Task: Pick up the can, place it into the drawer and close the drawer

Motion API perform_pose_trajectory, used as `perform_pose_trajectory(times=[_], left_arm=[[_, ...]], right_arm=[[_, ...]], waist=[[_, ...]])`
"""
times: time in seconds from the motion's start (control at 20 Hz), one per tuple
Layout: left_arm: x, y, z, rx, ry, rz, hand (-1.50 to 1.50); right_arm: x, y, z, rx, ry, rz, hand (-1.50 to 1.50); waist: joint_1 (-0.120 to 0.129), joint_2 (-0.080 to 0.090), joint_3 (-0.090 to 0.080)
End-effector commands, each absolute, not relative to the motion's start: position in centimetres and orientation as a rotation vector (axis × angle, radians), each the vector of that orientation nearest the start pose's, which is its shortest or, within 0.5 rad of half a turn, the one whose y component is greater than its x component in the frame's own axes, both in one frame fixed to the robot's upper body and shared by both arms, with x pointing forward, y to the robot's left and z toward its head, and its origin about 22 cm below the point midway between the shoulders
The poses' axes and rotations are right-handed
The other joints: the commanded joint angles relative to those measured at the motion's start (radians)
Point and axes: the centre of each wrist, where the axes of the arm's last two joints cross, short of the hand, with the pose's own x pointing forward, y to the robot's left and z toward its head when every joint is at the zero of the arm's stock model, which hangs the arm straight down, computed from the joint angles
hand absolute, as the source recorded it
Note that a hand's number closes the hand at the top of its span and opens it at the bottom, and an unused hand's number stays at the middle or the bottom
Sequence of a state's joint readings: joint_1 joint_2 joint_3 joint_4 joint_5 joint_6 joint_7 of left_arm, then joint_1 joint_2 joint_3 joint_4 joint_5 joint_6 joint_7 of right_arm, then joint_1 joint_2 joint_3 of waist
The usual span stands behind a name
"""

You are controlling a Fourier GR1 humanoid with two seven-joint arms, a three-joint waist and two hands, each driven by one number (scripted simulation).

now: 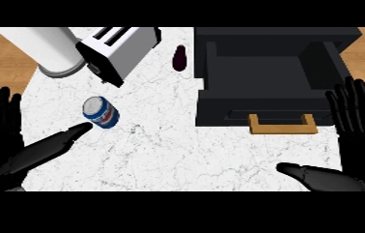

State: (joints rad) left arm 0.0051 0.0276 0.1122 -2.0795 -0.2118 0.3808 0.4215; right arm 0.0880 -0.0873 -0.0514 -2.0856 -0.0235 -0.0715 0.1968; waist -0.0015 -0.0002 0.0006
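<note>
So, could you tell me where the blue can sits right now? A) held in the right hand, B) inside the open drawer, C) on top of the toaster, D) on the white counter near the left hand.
D: the can lies on the white counter just past the left hand's outstretched fingers, apart from the open drawer.

A white marbled bench (178, 150) with thin grey veins fills most of the view. Wooden floor (18, 58) shows at the upper left and the upper right corner. Light is even.
</note>
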Motion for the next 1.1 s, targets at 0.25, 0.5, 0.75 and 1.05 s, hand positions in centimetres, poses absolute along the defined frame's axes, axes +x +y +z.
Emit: perform_pose_trajectory(times=[0.25, 0.5, 0.75, 1.05], left_arm=[[22.2, 26.9, 10.3, 0.479, -1.635, 0.418, -1.50], [23.1, 24.0, 7.5, 0.457, -1.571, 0.395, -1.50], [24.7, 23.7, 6.3, 0.480, -1.546, 0.394, -1.50], [23.6, 23.5, 0.8, 0.498, -1.502, 0.400, -1.50]], right_arm=[[21.0, -26.9, 10.3, -0.165, -1.812, -0.068, -1.50], [18.1, -27.6, 8.6, -0.175, -1.810, -0.071, -1.50], [19.1, -28.6, 10.5, -0.172, -1.850, -0.061, -1.50], [17.8, -28.1, 11.9, -0.174, -1.837, -0.062, -1.50]], waist=[[0.002, 0.000, -0.001], [-0.003, 0.000, -0.001], [-0.002, 0.000, -0.001], [-0.002, 0.000, -0.001]])
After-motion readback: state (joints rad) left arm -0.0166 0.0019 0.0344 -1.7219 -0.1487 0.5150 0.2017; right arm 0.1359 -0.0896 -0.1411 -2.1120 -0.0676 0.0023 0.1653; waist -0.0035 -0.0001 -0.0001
